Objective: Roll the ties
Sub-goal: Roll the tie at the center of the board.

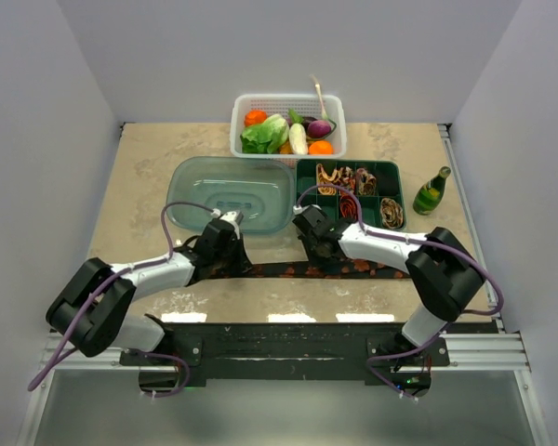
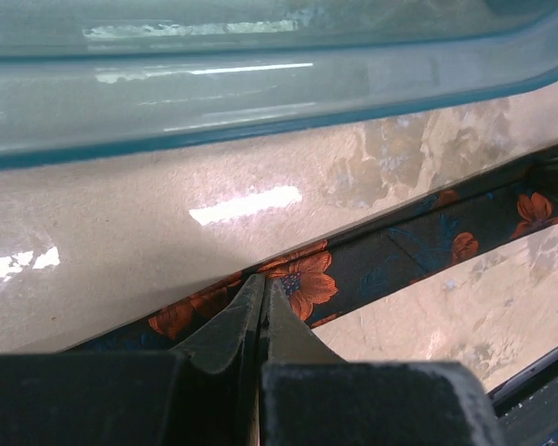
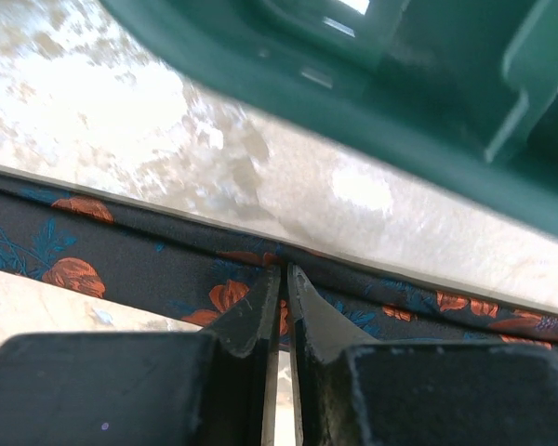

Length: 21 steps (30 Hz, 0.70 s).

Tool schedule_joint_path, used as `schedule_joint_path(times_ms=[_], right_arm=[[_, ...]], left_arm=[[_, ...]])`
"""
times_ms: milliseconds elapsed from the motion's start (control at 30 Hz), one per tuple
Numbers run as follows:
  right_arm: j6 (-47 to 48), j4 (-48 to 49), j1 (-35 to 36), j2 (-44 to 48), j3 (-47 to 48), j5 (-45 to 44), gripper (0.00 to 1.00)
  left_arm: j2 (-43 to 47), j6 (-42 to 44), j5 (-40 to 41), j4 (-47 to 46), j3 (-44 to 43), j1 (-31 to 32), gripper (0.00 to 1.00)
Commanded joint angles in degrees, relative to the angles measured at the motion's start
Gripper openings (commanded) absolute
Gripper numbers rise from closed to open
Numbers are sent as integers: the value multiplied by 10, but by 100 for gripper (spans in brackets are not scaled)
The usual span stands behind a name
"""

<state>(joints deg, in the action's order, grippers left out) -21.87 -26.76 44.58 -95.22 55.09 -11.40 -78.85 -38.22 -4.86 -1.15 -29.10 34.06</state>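
While rolled ties [image 1: 332, 177] sit in the green tray [image 1: 389, 178] upper right, the black tie [image 1: 279, 270] lies flat and unrolled at mid-frame. Left gripper [image 2: 262, 283] clenched, right gripper [image 3: 284, 269] nearly so, tips at the tie's edge; pinch uncertain

Tie [image 1: 279, 269]: black w/ orange-red flowers & teal-blue stems. Worktop [image 1: 149, 158]: beige, mottled tan/grey marbling. Lid [image 1: 228, 190], far-left of tie: see-thru pale teal. Tray [image 1: 400, 186], far-right: dark green; rolled ties [image 1: 333, 177] inside are tan, red & brown, patterned. Basket [image 1: 288, 97], far: white; veg [image 1: 260, 137] orange, green, white, purple. Bottle [image 1: 431, 192]: green, pale label. Left claw [image 2: 262, 297] & right claw [image 3: 284, 274]: black. Cables [image 1: 167, 223]: purple.
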Motion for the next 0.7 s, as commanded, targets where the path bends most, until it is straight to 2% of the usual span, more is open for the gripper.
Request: schedule_joint_path(times_ms=[0, 200, 500, 533, 600, 633, 667], right_arm=[[-12, -40, 0, 22, -20, -8, 10], [-26, -54, 0, 52, -44, 25, 8], [-38, -57, 0, 80, -47, -6, 9], [-39, -58, 0, 85, -33, -9, 9], [-36, -57, 1, 100, -18, -12, 9], [-34, -51, 0, 105, -8, -9, 9], [-27, -49, 1, 110, -3, -6, 9]], left_arm=[[10, -13, 13, -25, 20, 14, 0], [35, -35, 24, -15, 48, 35, 0], [88, -45, 42, -10, 56, 54, 2], [101, -45, 45, -7, 47, 54, 11], [117, -46, 47, 4, 36, 54, 20], [135, -46, 65, 9, 29, 55, 30], [145, -48, 71, 11, 27, 55, 33]])
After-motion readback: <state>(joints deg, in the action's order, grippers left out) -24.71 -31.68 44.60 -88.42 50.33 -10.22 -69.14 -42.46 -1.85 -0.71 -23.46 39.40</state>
